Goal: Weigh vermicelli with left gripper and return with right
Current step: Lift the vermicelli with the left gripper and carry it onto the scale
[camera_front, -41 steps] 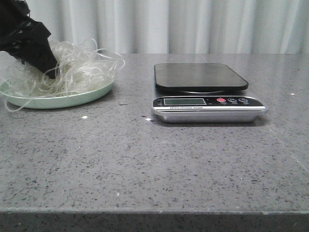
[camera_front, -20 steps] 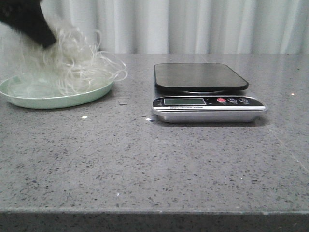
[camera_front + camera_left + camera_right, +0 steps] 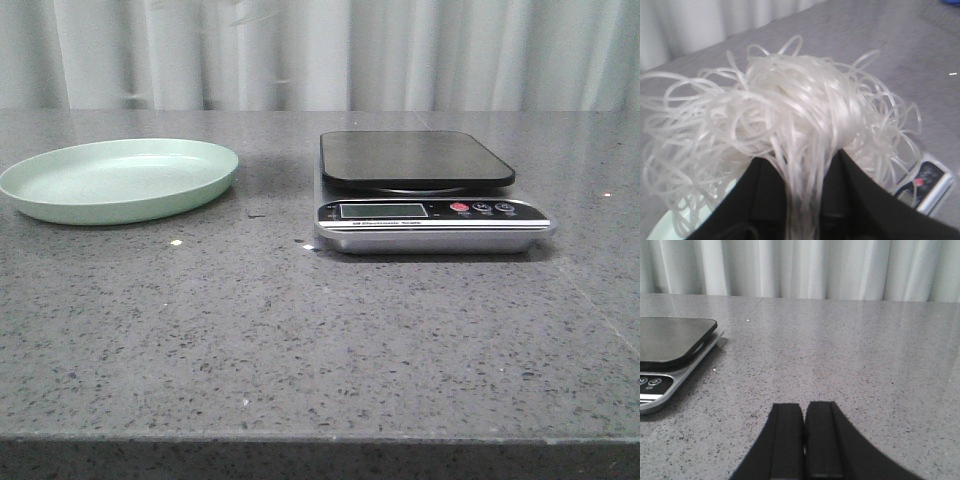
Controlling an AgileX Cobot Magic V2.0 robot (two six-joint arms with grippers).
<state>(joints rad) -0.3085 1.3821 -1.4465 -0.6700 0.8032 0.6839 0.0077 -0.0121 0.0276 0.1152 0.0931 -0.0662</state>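
In the left wrist view my left gripper is shut on the vermicelli, a fluffy whitish tangle that hangs from the jaws in the air. The green plate sits bare at the left of the table; a sliver of it shows under the noodles. The scale stands at the table's middle, its black platform bare; its button panel shows below the noodles. In the front view the left gripper is out of view and the noodles show, blurred, at the top, left of the middle. My right gripper is shut and empty, low over the table to the right of the scale.
A grey speckled stone table with a curtain behind it. A few small white crumbs lie between the plate and the scale.
My left gripper has lifted the vermicelli off the green plate and up to the top of the front view. The plate now lies bare.
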